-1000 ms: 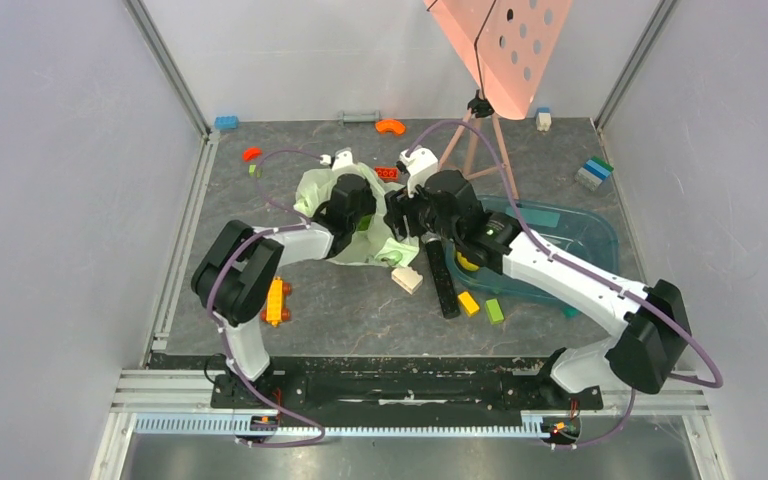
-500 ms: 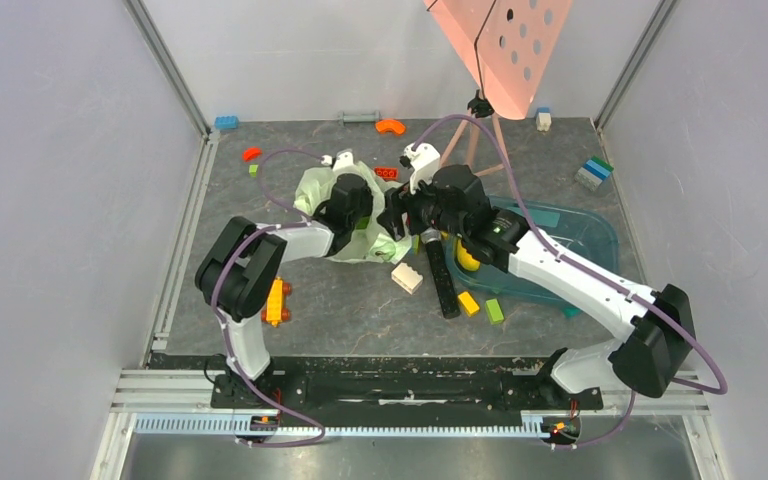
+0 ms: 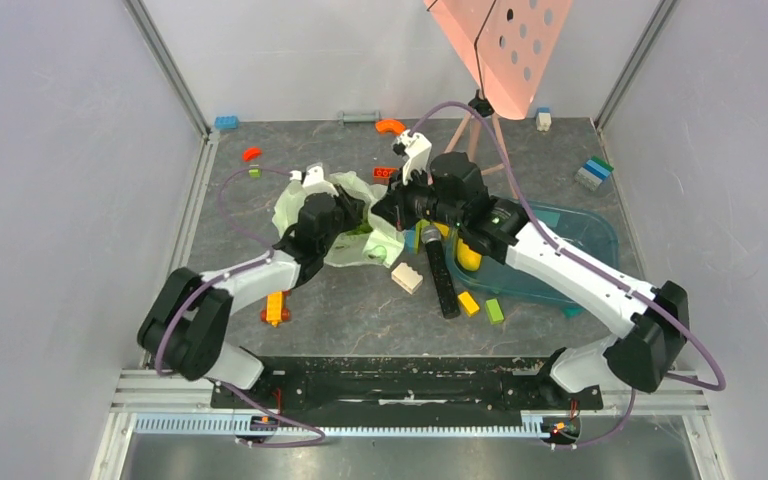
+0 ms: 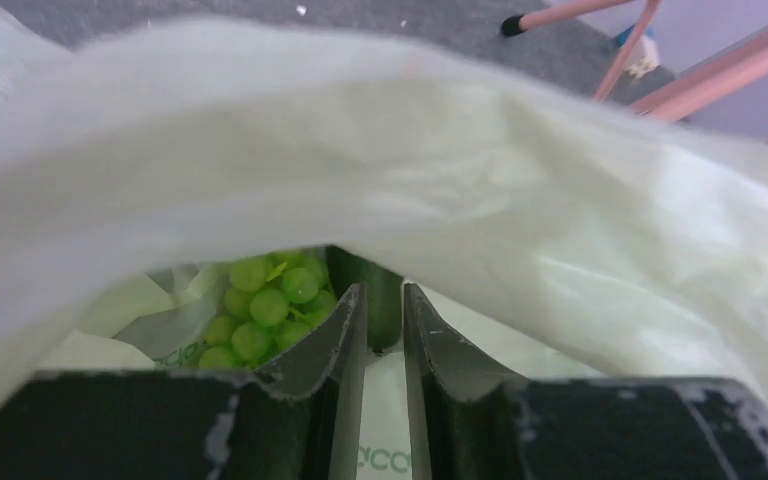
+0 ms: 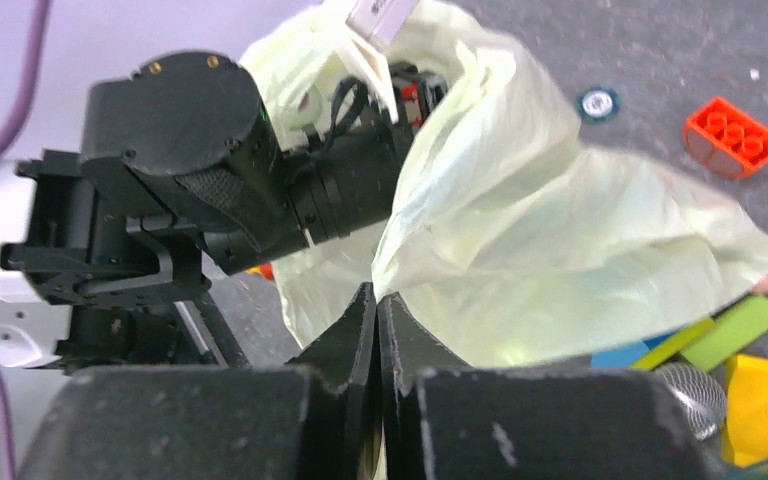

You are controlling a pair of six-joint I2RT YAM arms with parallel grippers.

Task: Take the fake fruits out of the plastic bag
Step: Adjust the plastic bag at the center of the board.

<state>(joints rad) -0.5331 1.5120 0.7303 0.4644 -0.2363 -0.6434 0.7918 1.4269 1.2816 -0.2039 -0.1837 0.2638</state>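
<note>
The right gripper [image 5: 376, 300] has its jaws pressed fully together. The fold of the plastic bag [image 5: 560, 230] meets them right at the tips, so it looks like a pinch on the thin film. That grip makes sense as a brace, tugging the rim toward the right of the overhead view so the mouth stays open for the other arm. In the right wrist view the left arm's black wrist housing [image 5: 210, 170] fills the upper left, pushed into the bag's opening.

The left gripper [image 4: 384, 292] is inside the bag, with pale film arching over it across the top of its own view. Its jaws stand only a narrow slit apart. A dark green piece [image 4: 380, 300] sits in that slit at the tips, but I cannot tell whether it is clamped or merely lies between them.

The green grape cluster [image 4: 265, 305] is just left of the fingertips and a little beyond them, in the lower left centre of the left wrist view. It rests on the bag's inner wall, beside the left finger rather than between the jaws.

In the overhead view a yellow rounded piece [image 3: 468, 257], probably one of the fake fruits, lies at the left end of the teal tray [image 3: 580, 235], right of centre and outside the bag. The grapes at least remain to be taken out.
</note>
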